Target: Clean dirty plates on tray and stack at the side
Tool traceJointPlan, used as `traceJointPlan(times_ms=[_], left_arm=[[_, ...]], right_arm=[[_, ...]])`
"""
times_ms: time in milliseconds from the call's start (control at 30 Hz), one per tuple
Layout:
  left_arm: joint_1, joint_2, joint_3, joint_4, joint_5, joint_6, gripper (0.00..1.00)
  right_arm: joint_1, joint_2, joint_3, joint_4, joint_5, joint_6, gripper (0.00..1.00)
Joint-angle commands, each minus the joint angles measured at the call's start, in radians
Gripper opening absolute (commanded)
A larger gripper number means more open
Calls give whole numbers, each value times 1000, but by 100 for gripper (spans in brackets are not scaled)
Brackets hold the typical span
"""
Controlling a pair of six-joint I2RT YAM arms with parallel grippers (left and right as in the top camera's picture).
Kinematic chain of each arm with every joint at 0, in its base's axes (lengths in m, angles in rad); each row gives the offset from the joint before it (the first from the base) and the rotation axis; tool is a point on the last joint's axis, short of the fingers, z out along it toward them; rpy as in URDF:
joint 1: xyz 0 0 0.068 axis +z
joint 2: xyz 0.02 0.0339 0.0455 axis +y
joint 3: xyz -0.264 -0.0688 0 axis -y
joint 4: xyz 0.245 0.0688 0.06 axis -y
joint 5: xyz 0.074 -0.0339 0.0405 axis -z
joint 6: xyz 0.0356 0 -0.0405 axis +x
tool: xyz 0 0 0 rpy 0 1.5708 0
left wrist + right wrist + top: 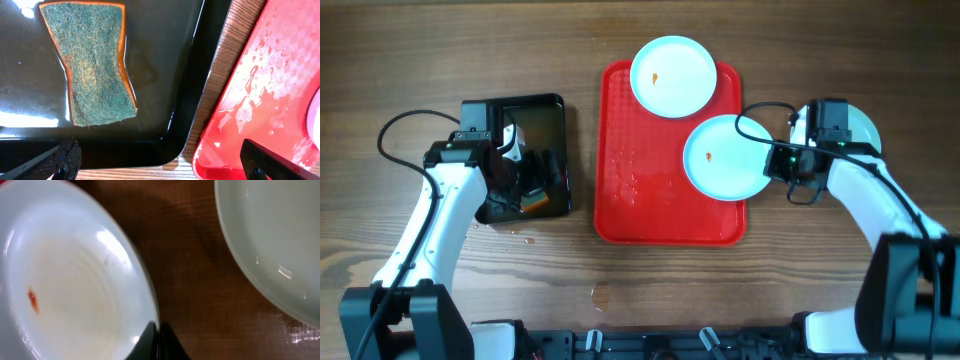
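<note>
One clean-looking plate lies on the table beside the red tray, where two smeared plates await wiping, the right claw pinching the nearer plate, the left claw open, empty, above the sponge.

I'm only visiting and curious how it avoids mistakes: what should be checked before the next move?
1. Right gripper shut on the lower plate at its rim: ok.
2. Lower plate wiped: not ok, an orange smear shows.
3. Left gripper holding the sponge: not ok; it is open and the sponge lies in the black tray.
4. Side plate on the table free of smears: cannot tell, only part of it shows.
5. Top plate wiped: not ok, it is smeared and sits on the red tray.
</note>
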Motion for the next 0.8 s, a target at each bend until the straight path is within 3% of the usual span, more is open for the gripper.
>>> traceJointPlan(times_ms=[0, 233, 367, 500, 667, 767], left_arm=[[5, -18, 18, 0, 19, -2, 100], [5, -18, 18, 3, -55, -1, 100], [5, -18, 17, -1, -77, -1, 100], [3, -12, 15, 5, -80, 0, 100], [-22, 25, -51, 110, -89, 2, 81], [-33, 56, -107, 196, -141, 2, 56]], right_arm=[[51, -105, 17, -100, -27, 137, 4], [227, -94, -15, -94, 29, 175, 4], [270, -61, -18, -45, 163, 106, 4], [272, -20, -18, 11, 130, 57, 4], [272, 0, -18, 11, 82, 76, 4], [272, 0, -18, 11, 81, 76, 4]])
